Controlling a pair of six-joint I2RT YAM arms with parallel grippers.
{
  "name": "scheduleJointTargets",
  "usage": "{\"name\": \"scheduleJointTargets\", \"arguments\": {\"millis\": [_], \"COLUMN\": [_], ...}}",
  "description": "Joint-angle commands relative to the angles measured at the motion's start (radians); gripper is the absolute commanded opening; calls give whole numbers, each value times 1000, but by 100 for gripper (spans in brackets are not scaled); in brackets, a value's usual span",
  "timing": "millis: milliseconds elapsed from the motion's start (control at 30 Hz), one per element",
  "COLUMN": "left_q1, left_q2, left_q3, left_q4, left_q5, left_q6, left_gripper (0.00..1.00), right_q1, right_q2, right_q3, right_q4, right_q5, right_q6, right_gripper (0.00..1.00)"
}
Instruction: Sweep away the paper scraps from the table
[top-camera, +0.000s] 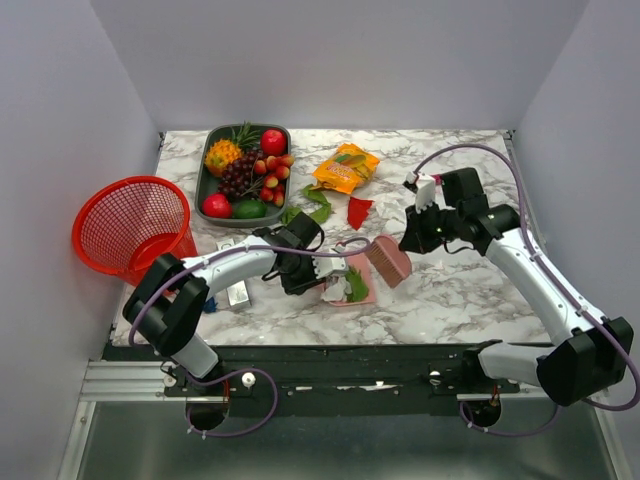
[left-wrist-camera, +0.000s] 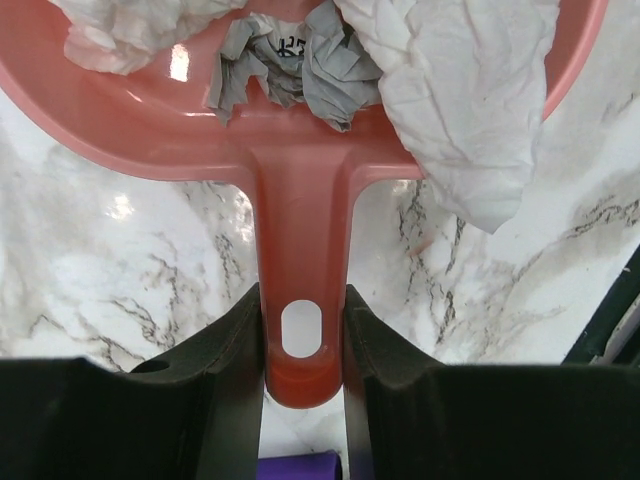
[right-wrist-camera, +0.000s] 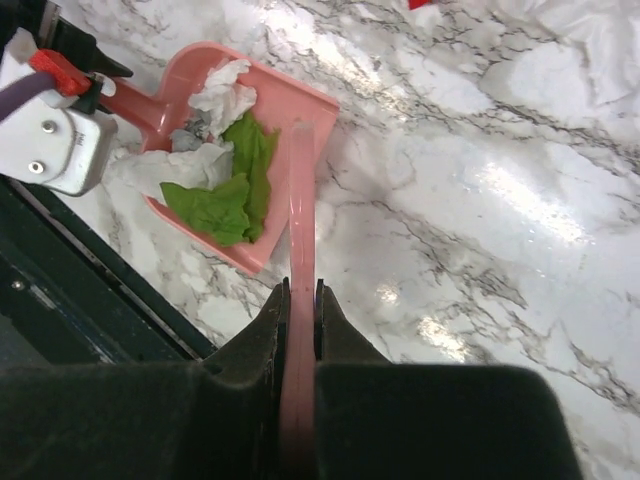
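**A:** Grip status?

**B:** Left gripper (left-wrist-camera: 302, 310) is clamped on the dustpan (left-wrist-camera: 300, 200) handle. Right gripper (right-wrist-camera: 300, 300) is pinched tight on the brush (top-camera: 388, 262) handle.

**A:** Scraps?

**B:** I see a caught green scrap (right-wrist-camera: 225, 195) and white crumpled paper (left-wrist-camera: 470, 100) inside the dustpan. On the table (top-camera: 460, 300), a red scrap (top-camera: 358, 210) and a loose green scrap (top-camera: 318, 203) lie beyond the dustpan's far side, toward the snack bag (top-camera: 345, 168).

**A:** In line with the mouth?

**B:** No. The mouth opens right, with the brush head just beside it. Both loose scraps sit off that line, on the far side. Red is nearer my brush arm. My call: reach the brush past red, then drag back toward the dustpan's mouth.
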Motion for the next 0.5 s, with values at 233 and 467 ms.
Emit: {"name": "scheduleJointTargets", "arguments": {"millis": [233,467], "left_q1": [43,138], "left_q2": [-44,-135], "left_q3": [26,115], "left_q4": [62,-71], "left_q5": [100,158], "left_q6": [13,23], "left_gripper": [0,0], "right_q1": [-129,-156], "right_q2": [-3,20], "right_q3": [92,64], "right_q4": [-2,45], "right_q5": [140,166], "right_q6": [-15,11], "right_gripper": [0,0]}}
